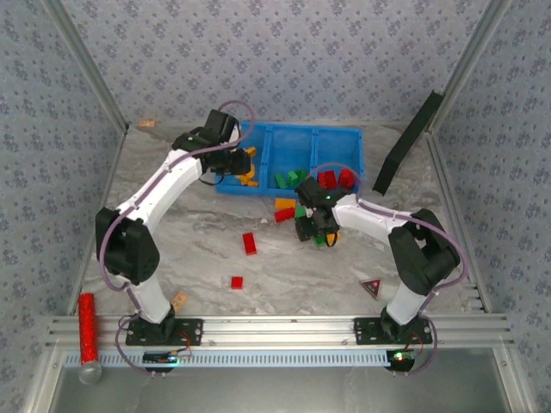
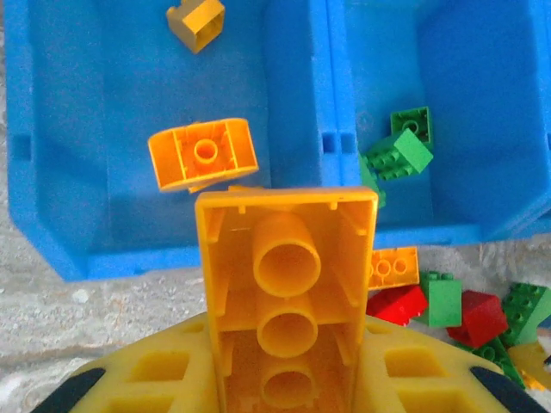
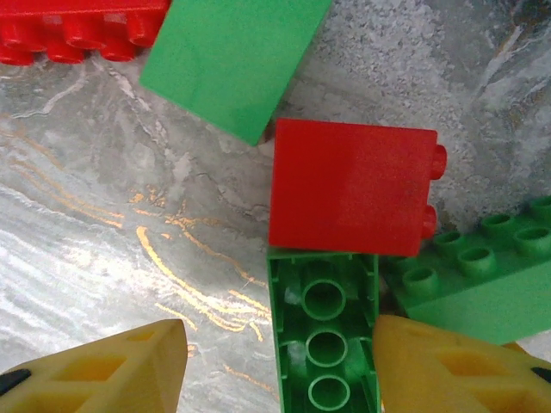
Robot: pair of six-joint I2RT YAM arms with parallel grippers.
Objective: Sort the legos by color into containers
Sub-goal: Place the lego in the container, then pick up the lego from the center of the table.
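Left gripper (image 2: 286,379) is clamped on a long orange-yellow plastic lego brick (image 2: 287,267). The hollow underside with its row of tubes faces the wrist camera, and the long axis runs straight out from the gripper toward the bright blue plastic three-compartment tray (image 1: 297,129). The far end hangs over the near wall of the left compartment (image 2: 112,129).

Right gripper (image 3: 277,344) is down at the surface with its jaws apart, straddling a green lego brick (image 3: 325,344). That one lies underside up with its long axis pointing away from the camera. The right finger is against it and the left finger stands clear. A red square lego brick (image 3: 349,189) on its side, studs to the right, butts against its far end.

The left compartment has several orange-yellow bricks. The middle one has green bricks (image 2: 400,146), and the right one looks to have red bricks (image 1: 336,179).

The grey-white marbled surface (image 1: 207,249) still has a mixed pile just in front of the tray, plus two loose red bricks (image 1: 250,243) nearer the arms. The walls are blue-flowered wallpaper (image 1: 284,52).
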